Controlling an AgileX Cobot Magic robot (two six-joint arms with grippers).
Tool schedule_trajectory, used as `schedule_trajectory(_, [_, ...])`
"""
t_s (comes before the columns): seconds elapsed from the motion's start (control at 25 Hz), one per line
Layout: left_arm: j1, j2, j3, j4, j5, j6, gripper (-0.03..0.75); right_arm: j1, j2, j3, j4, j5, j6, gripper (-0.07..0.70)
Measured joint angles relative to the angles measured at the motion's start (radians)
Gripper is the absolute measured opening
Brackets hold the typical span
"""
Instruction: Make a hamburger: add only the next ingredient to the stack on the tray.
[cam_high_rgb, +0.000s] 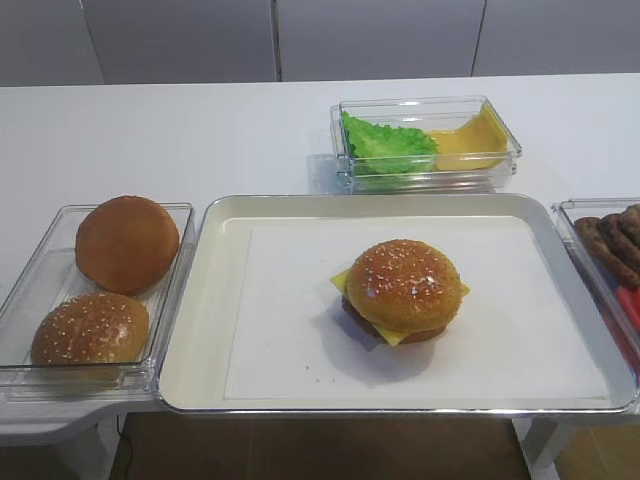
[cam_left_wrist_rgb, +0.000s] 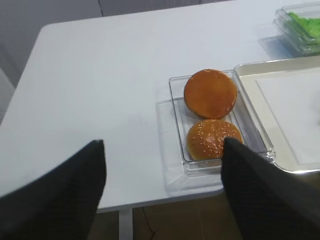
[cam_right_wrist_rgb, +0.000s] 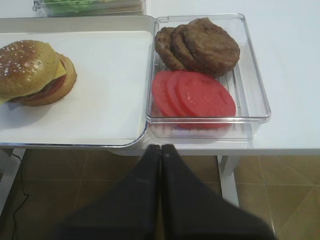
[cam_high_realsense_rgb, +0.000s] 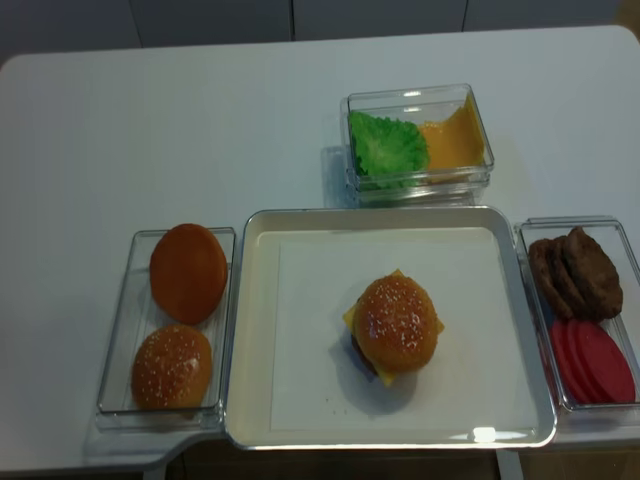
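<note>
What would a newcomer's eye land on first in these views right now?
First the hamburger near the middle of the tray, its seeded bun top sitting on the yellow cheese slice. Next, the bright tomato slices in the clear tub right of the tray, nearer than the patties. Then the green lettuce in the tub behind the tray.

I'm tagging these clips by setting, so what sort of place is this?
Probably a lab-style mock burger station, not a real kitchen: a plain white table holds a paper-lined metal tray with one hamburger, ringed by clear tubs of sorted ingredients.
</note>
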Motion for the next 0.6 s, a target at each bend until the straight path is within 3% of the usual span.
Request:
schedule_trajectory(0.24, [0.000, -0.073, 0.034, 0.009, 0.002, 0.000, 0.533, 0.000, 0.000, 0.000, 0.000, 0.000, 0.000, -0.005])
schedule_trajectory(0.6, [0.000, -0.146, 0.223, 0.015, 0.004, -0.038, 0.533, 0.000, 0.000, 0.000, 0.000, 0.000, 0.000, -0.005])
